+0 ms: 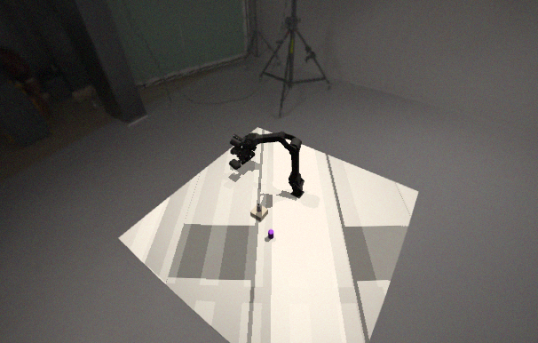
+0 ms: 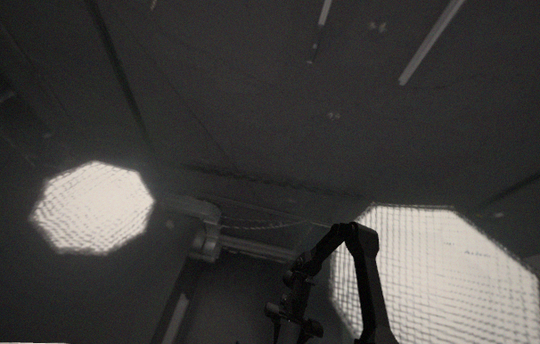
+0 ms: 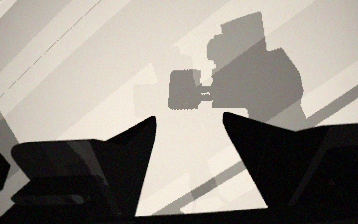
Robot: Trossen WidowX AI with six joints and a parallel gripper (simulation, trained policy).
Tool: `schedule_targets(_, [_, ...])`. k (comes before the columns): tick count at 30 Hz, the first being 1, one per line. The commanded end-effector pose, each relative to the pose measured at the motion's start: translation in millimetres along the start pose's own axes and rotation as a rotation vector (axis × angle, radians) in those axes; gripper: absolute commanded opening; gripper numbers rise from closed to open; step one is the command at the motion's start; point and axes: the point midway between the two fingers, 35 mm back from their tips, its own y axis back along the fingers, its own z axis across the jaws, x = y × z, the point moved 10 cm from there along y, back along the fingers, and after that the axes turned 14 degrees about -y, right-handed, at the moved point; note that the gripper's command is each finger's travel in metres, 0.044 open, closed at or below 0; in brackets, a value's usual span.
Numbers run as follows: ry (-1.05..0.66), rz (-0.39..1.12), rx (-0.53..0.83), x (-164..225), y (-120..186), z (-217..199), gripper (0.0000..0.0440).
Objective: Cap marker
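Approach stage, cap (image 1: pixel 271 234) uncollected: gripper (image 1: pixel 243 159) (image 2: pixel 296 329) (image 3: pixel 189 118) wide apart, gripping nothing; next move likely requires swinging over the cap and descending

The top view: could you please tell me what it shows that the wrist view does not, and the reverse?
Only the top view shows the purple cap, the holder block and the tripod stand. Only the wrist view shows the open gap between the fingertips clearly. Both show part of the gripper and the pale tabletop with shadows on it.
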Motion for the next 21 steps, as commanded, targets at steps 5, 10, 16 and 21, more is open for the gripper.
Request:
schedule_targets(5, [-0.005, 0.008, 0.001, 2.2, -4.1, 20.0, 0.0311])
schedule_targets(10, [-0.007, 0.012, -0.002, 5.4, -5.7, 33.5, 0.0311])
schedule_targets(16, [-0.009, 0.017, -0.007, 10.2, -7.2, 49.9, 0.0312])
schedule_targets(21, [-0.012, 0.021, -0.012, 15.1, -8.1, 63.8, 0.0312])
